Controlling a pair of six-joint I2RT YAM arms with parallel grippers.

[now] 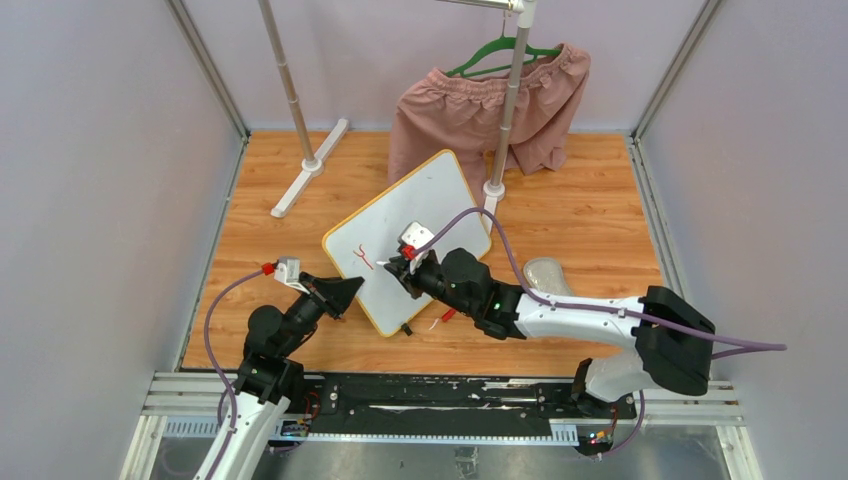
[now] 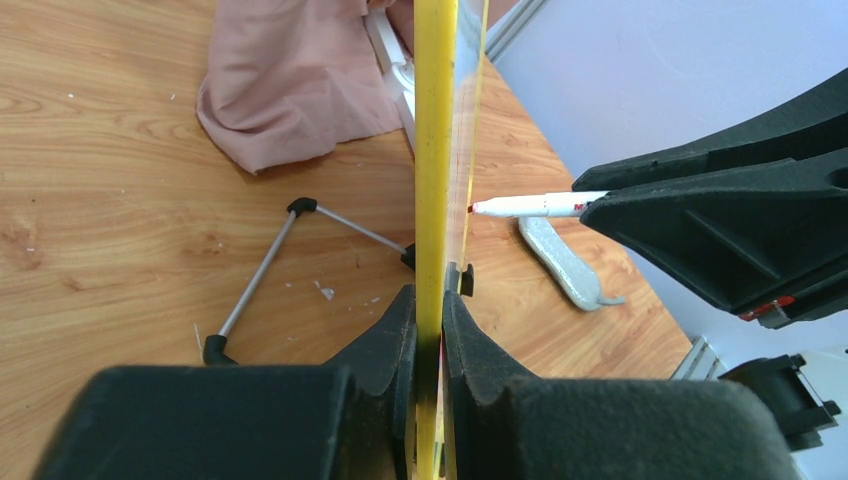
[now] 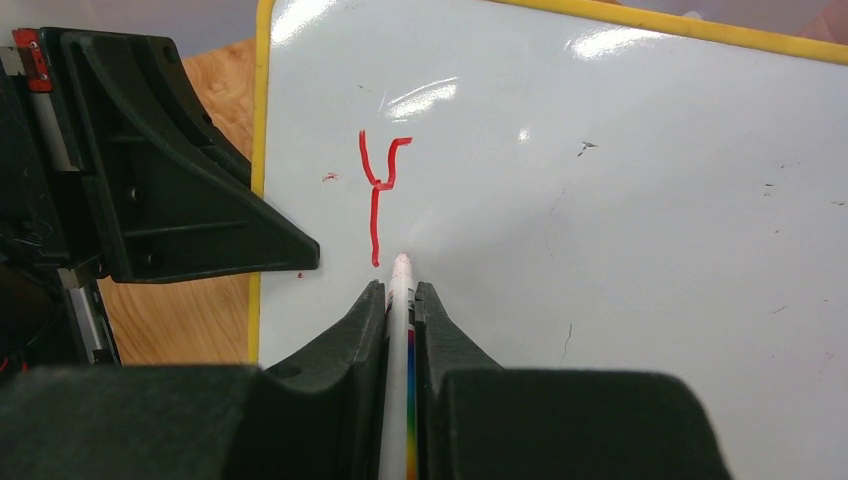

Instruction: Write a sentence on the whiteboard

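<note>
The whiteboard point(image 1: 440, 215), white with a yellow frame, stands tilted on the wooden floor; it fills the right wrist view point(image 3: 600, 220) and shows edge-on in the left wrist view point(image 2: 435, 150). My left gripper point(image 1: 345, 293) is shut on its left edge point(image 2: 437, 330). My right gripper point(image 1: 400, 262) is shut on a white marker point(image 3: 400, 300), whose tip is at the board surface just right of a red "Y" point(image 3: 378, 190). That "Y" point(image 1: 366, 259) is the only part of the sentence on the board. The marker also shows in the left wrist view point(image 2: 530, 206).
Pink shorts point(image 1: 480, 110) hang on a green hanger from a rack whose post point(image 1: 505, 120) stands just behind the board. A second rack foot point(image 1: 310, 165) is back left. A grey object point(image 1: 548, 275) lies right of the board. The board's wire stand point(image 2: 270, 270) rests on the floor.
</note>
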